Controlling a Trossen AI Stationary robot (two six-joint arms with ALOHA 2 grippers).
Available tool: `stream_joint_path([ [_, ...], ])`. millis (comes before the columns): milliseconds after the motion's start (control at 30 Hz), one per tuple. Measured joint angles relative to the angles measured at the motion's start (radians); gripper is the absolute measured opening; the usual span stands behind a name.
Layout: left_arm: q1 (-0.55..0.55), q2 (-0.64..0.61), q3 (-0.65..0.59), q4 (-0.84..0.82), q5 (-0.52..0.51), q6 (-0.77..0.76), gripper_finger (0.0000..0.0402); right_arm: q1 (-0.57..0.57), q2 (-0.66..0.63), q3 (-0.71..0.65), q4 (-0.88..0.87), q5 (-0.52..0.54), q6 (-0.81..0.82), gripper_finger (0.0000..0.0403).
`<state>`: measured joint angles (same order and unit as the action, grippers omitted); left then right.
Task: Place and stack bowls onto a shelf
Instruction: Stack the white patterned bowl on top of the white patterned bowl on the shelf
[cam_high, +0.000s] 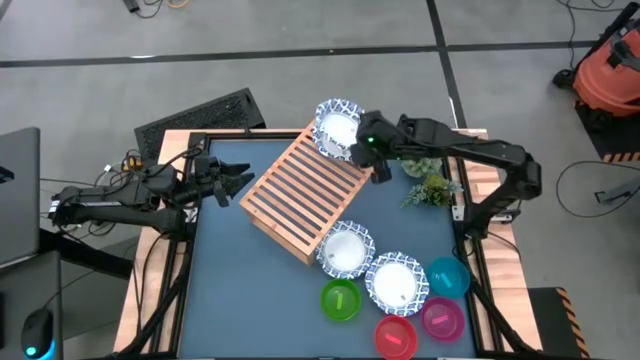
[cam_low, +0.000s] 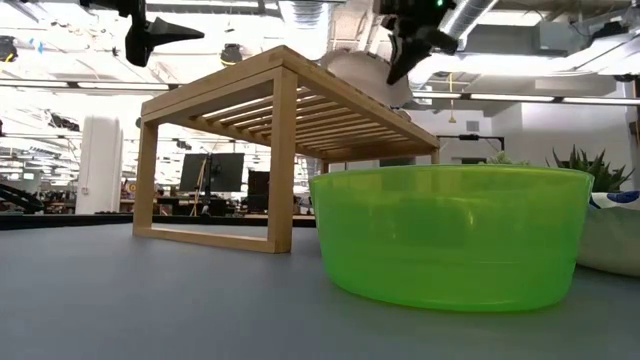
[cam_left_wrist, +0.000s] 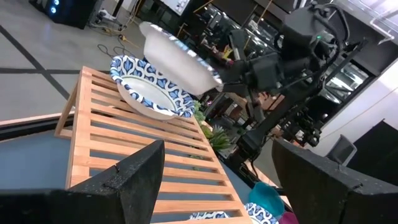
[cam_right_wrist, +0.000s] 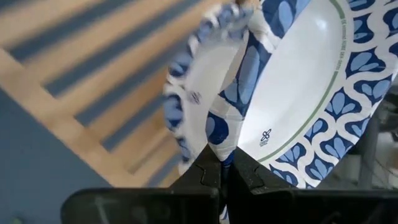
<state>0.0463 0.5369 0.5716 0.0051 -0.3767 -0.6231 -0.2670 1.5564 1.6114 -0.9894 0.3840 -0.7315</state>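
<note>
Bowl (cam_left_wrist: 177, 56) | tilted above the bowl (cam_left_wrist: 146, 93) on the shelf (cam_high: 305, 192) corner | right gripper (cam_right_wrist: 225, 167) pinches its rim | left gripper (cam_high: 240, 185) spread, empty, beside shelf | looks light, thin, bendable; hold at rim, gently

Bright, even overhead light across the high view, shadows soft under the shelf (cam_high: 305, 198). Low view: ceiling strips at twelve o'clock blow out white, and the green bowl (cam_low: 450, 235) glows translucent, slightly soft up close. Right wrist view is blurred, the slats smeared toward ten o'clock.
</note>
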Motion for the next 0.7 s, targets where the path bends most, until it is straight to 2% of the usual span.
stream_joint_path([
  [200,0.0,0.0,0.0,0.0,0.0,0.008,0.0281,-0.004,0.021,0.015,-0.058,0.005,-0.059,0.0036],
  [433,0.0,0.0,0.0,0.0,0.0,0.009,0.0281,-0.004,0.012,0.015,-0.047,0.004,-0.063,0.0058],
  [567,0.0,0.0,0.0,0.0,0.0,0.009,0.0281,-0.008,0.009,0.016,-0.053,0.002,-0.063,0.0089],
  [700,0.0,0.0,0.0,0.0,0.0,0.01,0.0281,-0.017,0.009,0.016,-0.047,-0.009,-0.063,0.0137],
])
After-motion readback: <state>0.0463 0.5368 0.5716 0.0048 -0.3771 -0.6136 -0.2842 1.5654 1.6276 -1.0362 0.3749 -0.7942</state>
